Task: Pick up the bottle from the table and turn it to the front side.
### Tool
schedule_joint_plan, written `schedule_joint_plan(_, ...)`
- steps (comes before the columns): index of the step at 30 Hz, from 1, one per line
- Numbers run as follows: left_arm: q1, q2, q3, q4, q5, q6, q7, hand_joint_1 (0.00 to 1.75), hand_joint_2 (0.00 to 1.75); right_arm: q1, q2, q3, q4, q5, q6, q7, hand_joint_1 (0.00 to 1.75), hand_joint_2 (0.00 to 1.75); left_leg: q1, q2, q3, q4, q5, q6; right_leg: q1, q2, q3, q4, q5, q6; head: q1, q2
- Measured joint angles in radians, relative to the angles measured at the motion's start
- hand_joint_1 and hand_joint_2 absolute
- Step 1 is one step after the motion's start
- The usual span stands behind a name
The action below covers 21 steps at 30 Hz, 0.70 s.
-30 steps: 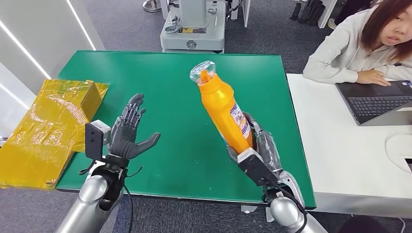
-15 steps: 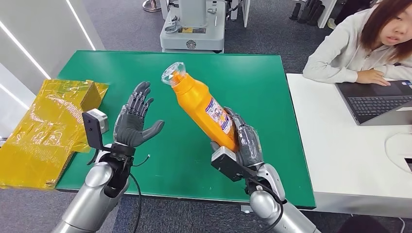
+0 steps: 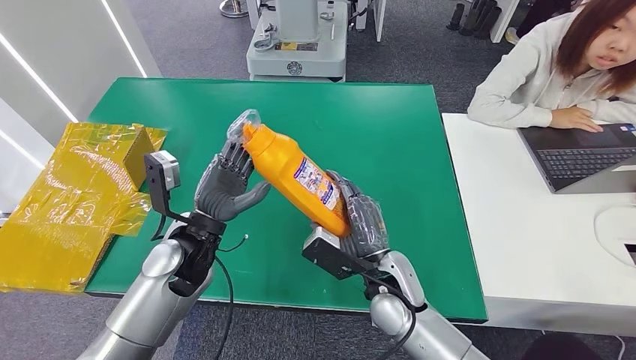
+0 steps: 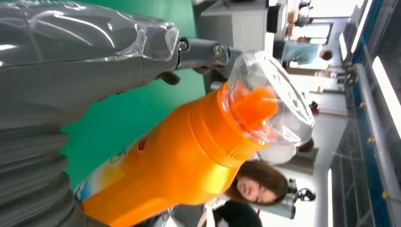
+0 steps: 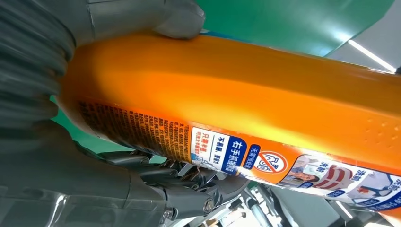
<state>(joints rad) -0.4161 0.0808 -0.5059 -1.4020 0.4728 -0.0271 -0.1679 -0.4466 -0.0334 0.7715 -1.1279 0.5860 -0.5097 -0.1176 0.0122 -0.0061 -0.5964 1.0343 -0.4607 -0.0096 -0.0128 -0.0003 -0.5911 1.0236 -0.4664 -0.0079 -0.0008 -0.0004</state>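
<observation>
My right hand (image 3: 358, 225) is clamped around the lower body of the orange bottle (image 3: 294, 174), which is lifted clear of the green table (image 3: 420, 135) and tilted, its clear-capped neck lying against the spread fingers (image 3: 232, 159) of my left hand (image 3: 225, 187), which hold nothing. So the pick-up looks done and the turning to the front side is left. Well to the side lies a yellow wrapped package (image 3: 71, 199), and a person (image 3: 559, 71) sits at a laptop (image 3: 581, 154) on the white desk; neither seems in my way
</observation>
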Motion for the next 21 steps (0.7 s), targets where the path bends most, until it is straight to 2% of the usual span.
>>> schedule_joint_plan(11, -0.003, -0.021, -0.025, 0.0, 0.007, 0.005, -0.008, 0.0, 1.75, 0.0, 0.012, 0.001, 0.023, 0.09, -0.033, 0.014, 1.75, 1.75, 0.0, 0.0, 0.0, 0.0, 0.0, 0.0, 0.0, 0.001, -0.001, 0.0, 0.0, 0.0, 0.0, 0.0)
schedule_joint_plan(21, -0.039, -0.047, -0.03, 0.054, -0.083, 0.108, -0.085, 0.0, 1.75, 0.001, 0.028, 0.003, 0.044, 0.105, -0.048, -0.008, 1.75, 1.75, 0.0, 0.0, 0.0, 0.0, 0.0, 0.0, 0.0, 0.001, -0.001, 0.0, 0.0, 0.0, 0.0, 0.0)
